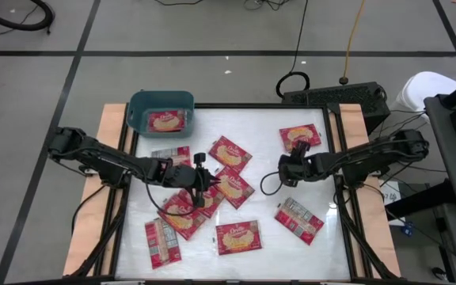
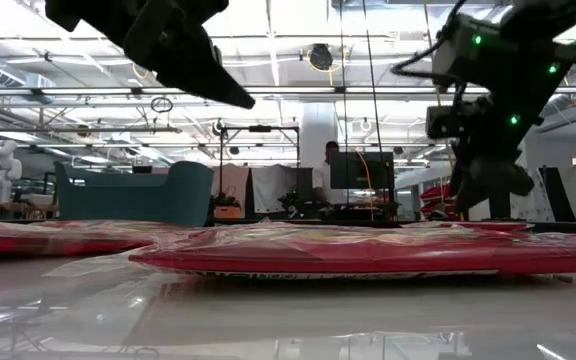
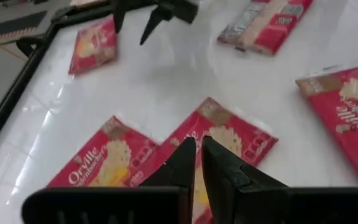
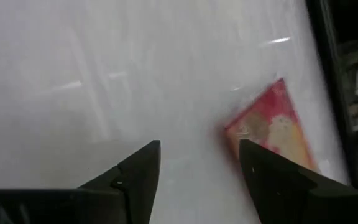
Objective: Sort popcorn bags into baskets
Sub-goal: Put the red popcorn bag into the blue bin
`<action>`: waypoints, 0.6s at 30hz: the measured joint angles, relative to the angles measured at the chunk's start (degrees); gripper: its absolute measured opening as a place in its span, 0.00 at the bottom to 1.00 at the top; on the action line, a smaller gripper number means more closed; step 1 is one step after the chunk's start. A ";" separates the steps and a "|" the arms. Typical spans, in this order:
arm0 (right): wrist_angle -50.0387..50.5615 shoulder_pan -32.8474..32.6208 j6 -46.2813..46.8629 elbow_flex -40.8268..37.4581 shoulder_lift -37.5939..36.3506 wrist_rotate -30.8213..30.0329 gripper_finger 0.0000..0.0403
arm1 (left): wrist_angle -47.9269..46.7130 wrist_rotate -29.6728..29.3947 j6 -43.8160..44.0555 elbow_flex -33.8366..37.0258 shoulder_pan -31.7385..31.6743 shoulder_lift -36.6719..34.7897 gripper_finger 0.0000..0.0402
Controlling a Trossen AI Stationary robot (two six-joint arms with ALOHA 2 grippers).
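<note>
on the bench you see nine popcorn bags loose, one inside the basket at eleven o'clock. left claw narrow, empty; right claw wide, empty.

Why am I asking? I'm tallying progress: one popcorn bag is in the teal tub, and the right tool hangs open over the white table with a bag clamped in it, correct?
Not quite. The right tool is open but empty: the right wrist view shows only bare table between its tips. One popcorn bag does lie in the teal tub.
</note>
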State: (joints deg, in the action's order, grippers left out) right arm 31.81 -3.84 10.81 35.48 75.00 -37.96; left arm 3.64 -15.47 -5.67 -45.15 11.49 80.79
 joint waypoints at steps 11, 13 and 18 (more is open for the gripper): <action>-10.06 9.35 -14.58 -5.67 0.02 -1.07 0.53 | 0.97 -0.02 -2.25 -0.04 -0.62 0.64 0.09; -12.68 10.80 -17.08 -6.50 0.02 -0.90 0.53 | 1.19 -0.03 -2.76 -0.04 -1.00 0.62 0.09; -15.47 14.14 -22.08 -7.65 0.02 1.53 0.53 | 1.16 -0.01 -3.00 -0.04 -1.89 0.62 0.09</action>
State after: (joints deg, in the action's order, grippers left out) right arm 16.34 10.30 -11.28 27.83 75.02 -36.43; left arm 4.80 -15.48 -8.67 -45.19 9.59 81.41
